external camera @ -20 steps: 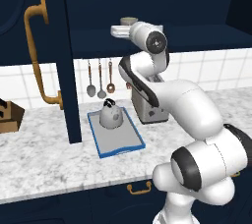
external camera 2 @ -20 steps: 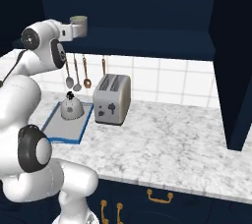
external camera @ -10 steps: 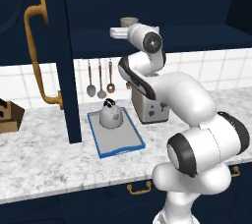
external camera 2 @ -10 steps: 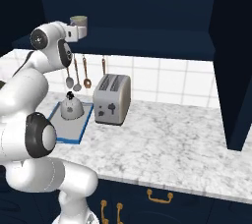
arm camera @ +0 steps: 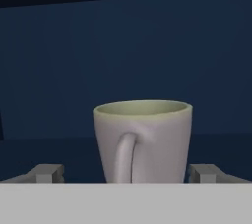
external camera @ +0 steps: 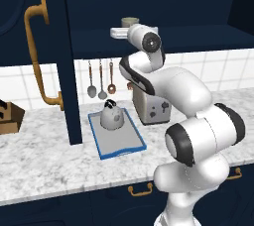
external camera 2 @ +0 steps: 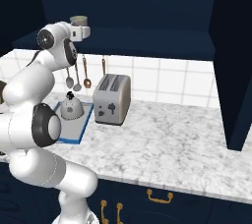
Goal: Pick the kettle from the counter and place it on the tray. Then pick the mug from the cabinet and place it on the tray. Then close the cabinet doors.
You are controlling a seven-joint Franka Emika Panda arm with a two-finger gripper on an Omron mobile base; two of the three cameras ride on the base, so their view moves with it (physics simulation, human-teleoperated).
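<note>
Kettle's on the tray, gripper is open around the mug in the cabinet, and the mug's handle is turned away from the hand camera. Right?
Not quite. In the hand view the mug has its handle facing the camera, not turned away. The rest holds: the kettle sits on the tray, and the open gripper has a fingertip on either side of the mug on the cabinet shelf.

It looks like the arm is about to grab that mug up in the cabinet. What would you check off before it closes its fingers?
1. Kettle already on the tray: ok.
2. Gripper open: ok.
3. Mug centred between the fingertips: no, it is close to the right one.
4. Mug upright on the cabinet shelf: ok.
5. Handle position: faces the camera, between the fingers; ok.
6. Fingers far enough forward around the mug: cannot tell.
</note>
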